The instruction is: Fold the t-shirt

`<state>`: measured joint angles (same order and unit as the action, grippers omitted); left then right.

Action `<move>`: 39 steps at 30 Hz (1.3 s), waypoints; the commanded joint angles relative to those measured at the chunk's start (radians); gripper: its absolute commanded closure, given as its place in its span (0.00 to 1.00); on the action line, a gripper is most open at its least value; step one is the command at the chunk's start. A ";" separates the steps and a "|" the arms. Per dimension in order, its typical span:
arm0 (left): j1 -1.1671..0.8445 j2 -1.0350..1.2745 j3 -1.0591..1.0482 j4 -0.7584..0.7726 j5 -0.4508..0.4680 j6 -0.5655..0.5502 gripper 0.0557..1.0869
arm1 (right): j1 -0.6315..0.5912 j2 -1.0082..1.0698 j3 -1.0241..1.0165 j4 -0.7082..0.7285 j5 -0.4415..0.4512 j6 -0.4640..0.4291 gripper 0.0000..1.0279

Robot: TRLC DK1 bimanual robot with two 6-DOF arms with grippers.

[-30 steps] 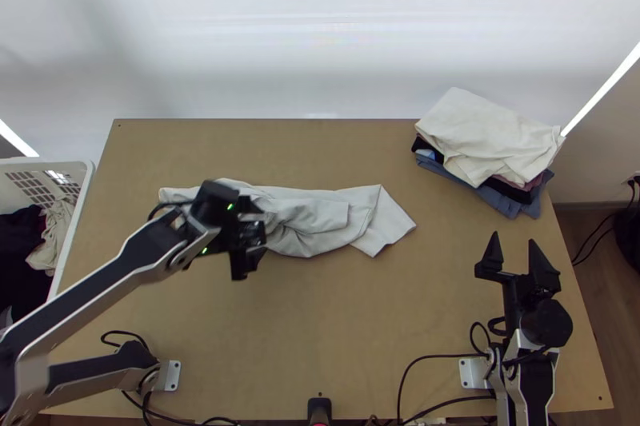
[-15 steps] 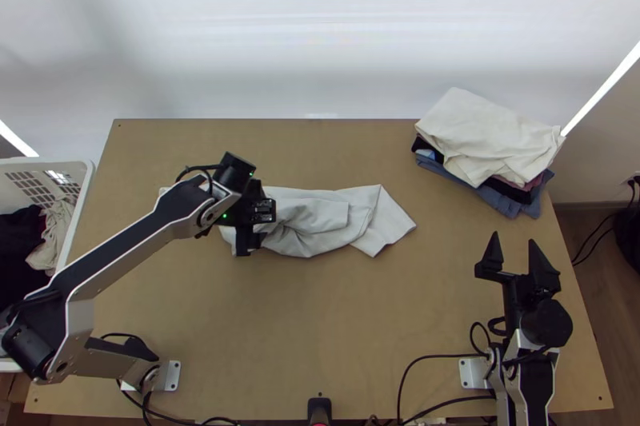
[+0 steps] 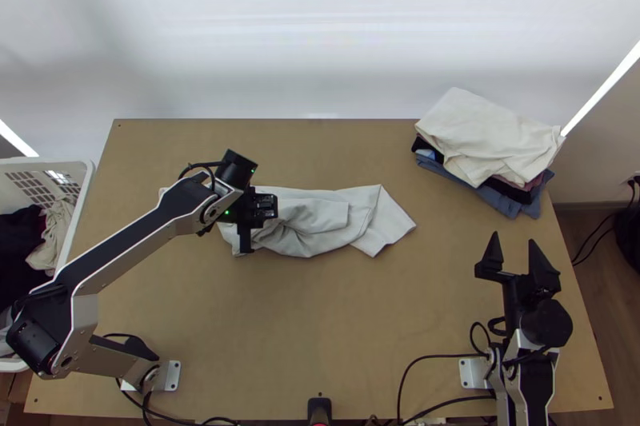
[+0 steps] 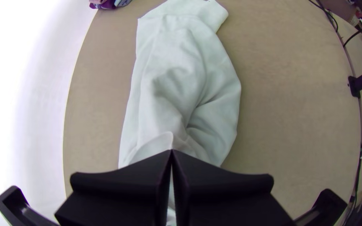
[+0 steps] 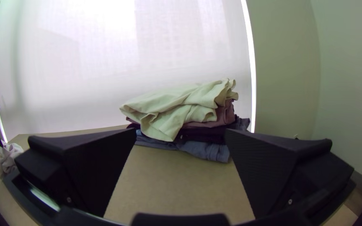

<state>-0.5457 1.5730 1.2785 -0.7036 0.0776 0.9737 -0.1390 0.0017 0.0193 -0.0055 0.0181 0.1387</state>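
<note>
Standing over rumpled t-shirt [image 3: 320, 218], left tool [image 3: 261, 213] pressed together; right tool [image 3: 514, 242] spread.

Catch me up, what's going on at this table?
The left gripper is at the pale t-shirt, fingertips together; can't tell if cloth is pinched. The shirt lies in a long, rumpled strip, not neatly folded. The right gripper is open and empty. A stack of clothes sits at the far right.

Your left arm [image 3: 128, 248] is stretched out, its left gripper [image 3: 258, 218] closed tip to tip, while your right arm [image 3: 534, 382] sits tucked in, right gripper [image 3: 516, 240] spread wide.
</note>
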 commanded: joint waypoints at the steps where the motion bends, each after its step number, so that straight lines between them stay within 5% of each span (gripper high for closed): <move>1: 0.013 -0.019 -0.008 -0.023 0.033 -0.046 0.96 | -0.005 -0.003 -0.010 -0.007 0.008 0.012 0.04; 7: 0.035 -0.047 -0.039 -0.014 0.047 -0.040 0.92 | -0.005 -0.003 -0.010 -0.007 0.008 0.012 0.04; 9: 0.033 -0.056 -0.045 -0.007 0.047 -0.038 0.69 | -0.005 -0.003 -0.010 -0.007 0.008 0.012 0.04; 12: 0.030 -0.057 -0.051 0.009 0.034 -0.032 0.55 | -0.005 -0.003 -0.010 -0.007 0.008 0.012 0.04; 31: -0.014 0.030 -0.054 -0.002 -0.036 -0.004 0.51 | -0.005 -0.003 -0.010 -0.007 0.008 0.012 0.04; 33: -0.014 0.042 -0.061 -0.014 -0.036 -0.003 0.55 | -0.005 -0.003 -0.010 -0.007 0.008 0.012 0.04; 35: -0.014 0.044 -0.062 -0.004 -0.032 0.003 0.96 | -0.005 -0.003 -0.010 -0.007 0.008 0.012 0.04; 39: -0.003 0.033 -0.018 0.006 -0.027 -0.058 0.96 | -0.005 -0.003 -0.010 -0.007 0.008 0.012 0.04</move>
<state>-0.5556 1.6039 1.2388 -0.7021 0.0475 0.9474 -0.1390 0.0017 0.0193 -0.0055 0.0177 0.1387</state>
